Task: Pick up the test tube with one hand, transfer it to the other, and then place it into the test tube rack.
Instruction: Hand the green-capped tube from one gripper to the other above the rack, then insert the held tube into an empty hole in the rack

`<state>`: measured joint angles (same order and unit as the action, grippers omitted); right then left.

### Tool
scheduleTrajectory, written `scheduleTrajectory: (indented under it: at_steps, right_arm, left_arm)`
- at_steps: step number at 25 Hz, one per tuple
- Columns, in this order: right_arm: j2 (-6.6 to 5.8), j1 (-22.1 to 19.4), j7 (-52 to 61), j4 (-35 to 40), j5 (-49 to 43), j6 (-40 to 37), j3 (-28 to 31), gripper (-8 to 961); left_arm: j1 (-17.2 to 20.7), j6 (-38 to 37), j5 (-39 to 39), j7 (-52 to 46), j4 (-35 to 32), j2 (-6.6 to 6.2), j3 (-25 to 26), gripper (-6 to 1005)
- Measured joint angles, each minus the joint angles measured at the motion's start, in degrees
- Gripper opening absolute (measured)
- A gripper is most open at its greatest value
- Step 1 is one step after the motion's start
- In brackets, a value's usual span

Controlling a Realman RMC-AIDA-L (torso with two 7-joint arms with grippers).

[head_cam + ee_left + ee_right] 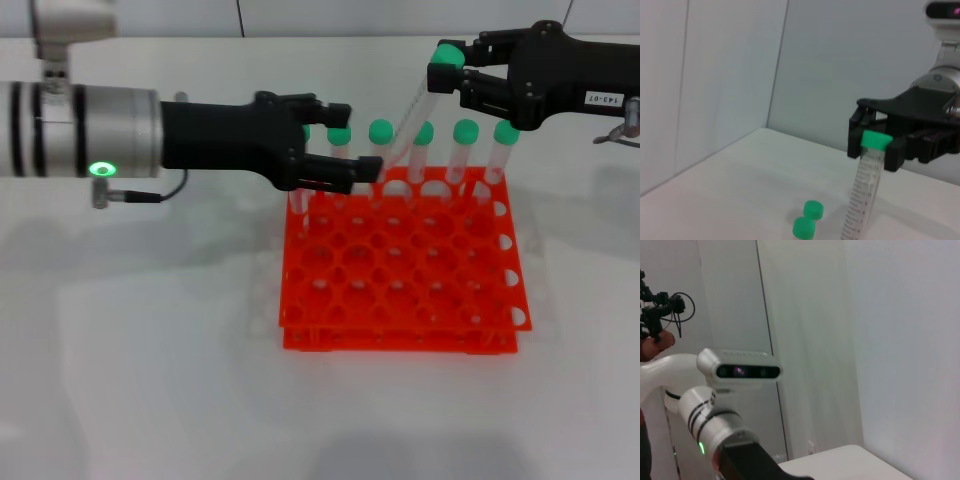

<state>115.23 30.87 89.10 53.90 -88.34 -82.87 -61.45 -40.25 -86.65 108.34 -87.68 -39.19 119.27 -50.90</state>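
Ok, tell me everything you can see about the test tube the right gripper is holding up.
The test tube is a slim clear plastic tube with a green screw cap and printed graduation marks down its side. The right gripper is shut on it at the cap end. It hangs tilted, cap toward the robot's right, its lower end slanting toward the left gripper, above the back row of the orange test tube rack. The left gripper is open and does not hold it; whether it touches it cannot be told.

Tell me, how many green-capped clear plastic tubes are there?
7 tubes: one tilted in the right end effector, six standing in the orange plastic rack's far row; others may hide behind the left end effector.
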Motion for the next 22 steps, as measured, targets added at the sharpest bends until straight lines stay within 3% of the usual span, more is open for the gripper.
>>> scheduleTrajectory:
  at_steps: [8, 18, 22]
  right_arm:
    - [-0.02, -1.2, 0.0, 0.1, 0.0, 0.0, 0.2, 267]
    - [0.32, -1.5, 0.0, -0.1, 0.5, -0.3, -0.2, 268]
    - [0.22, -1.6, 0.0, -0.3, 1.6, -0.7, -0.8, 268]
  left_arm:
    - [5.8, -4.9, -0.1, -10.9, -14.0, -0.15, 0.1, 888]
    - [14.2, -12.1, 0.8, -17.7, -29.9, -0.75, 0.0, 888]
    - [15.9, -13.8, 3.3, -19.7, -33.7, -1.28, 0.3, 888]
